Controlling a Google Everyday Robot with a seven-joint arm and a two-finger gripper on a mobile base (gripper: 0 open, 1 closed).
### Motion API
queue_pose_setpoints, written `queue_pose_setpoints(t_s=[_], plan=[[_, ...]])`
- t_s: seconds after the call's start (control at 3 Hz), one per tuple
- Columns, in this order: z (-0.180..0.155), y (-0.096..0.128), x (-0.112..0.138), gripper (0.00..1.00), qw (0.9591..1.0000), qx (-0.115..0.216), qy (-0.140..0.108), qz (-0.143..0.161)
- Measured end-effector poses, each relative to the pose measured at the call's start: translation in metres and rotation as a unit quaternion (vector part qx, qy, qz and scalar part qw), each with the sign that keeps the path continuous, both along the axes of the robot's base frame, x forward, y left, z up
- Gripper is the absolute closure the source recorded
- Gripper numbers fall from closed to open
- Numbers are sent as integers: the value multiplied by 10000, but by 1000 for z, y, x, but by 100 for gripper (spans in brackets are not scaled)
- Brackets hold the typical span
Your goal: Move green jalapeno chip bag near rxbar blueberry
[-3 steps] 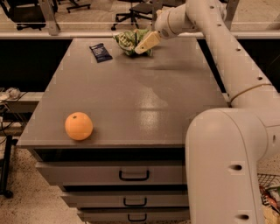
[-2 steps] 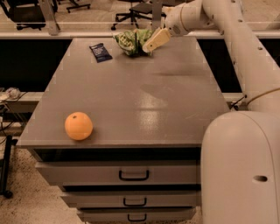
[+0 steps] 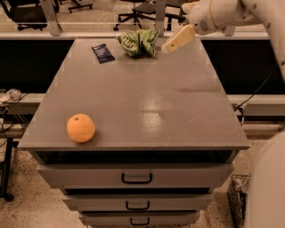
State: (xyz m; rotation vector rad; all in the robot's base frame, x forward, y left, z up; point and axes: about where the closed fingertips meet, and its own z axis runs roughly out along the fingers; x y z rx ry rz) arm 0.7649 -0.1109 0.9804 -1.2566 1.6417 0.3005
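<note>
The green jalapeno chip bag (image 3: 138, 42) lies crumpled at the far edge of the grey cabinet top (image 3: 147, 102). The rxbar blueberry (image 3: 103, 52), a small dark navy wrapper, lies flat just left of the bag with a small gap between them. My gripper (image 3: 176, 41) hangs above the far right part of the top, to the right of the bag and apart from it. It holds nothing that I can see.
A round orange (image 3: 80, 128) sits near the front left corner. Drawers with dark handles (image 3: 136, 178) are below the top. Office chairs (image 3: 147, 9) and a rail stand behind the far edge. A wire basket (image 3: 236, 196) stands on the floor at the right.
My gripper has drawn away from the chip bag, moving right and slightly up. The bag stays where it lay, beside the blue bar.
</note>
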Motion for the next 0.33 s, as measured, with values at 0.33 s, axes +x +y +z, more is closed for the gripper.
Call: queue_pose_setpoints(t_s=[0.33], plan=[[-4, 2, -1, 0, 10000, -15, 30, 15]])
